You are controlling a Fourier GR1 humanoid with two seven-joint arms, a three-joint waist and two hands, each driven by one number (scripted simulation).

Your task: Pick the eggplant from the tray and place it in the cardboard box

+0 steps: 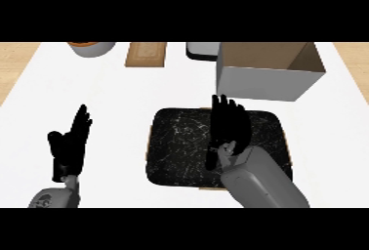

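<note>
The eggplant cannot be made out anywhere on the tray (169, 146); the right hand (229, 128) lies over the dark speckled tray with fingers straight and held together, perhaps covering it. One open cardboard box (268, 73) stands just beyond the tray. The left hand (71, 144) rests open, fingers up, at the left on the white counter (108, 97). Along the far edge sit one bowl (92, 48), one wooden board (146, 53) and one dark-rimmed container (202, 50). Pale wooden floor shows at both sides.
</note>
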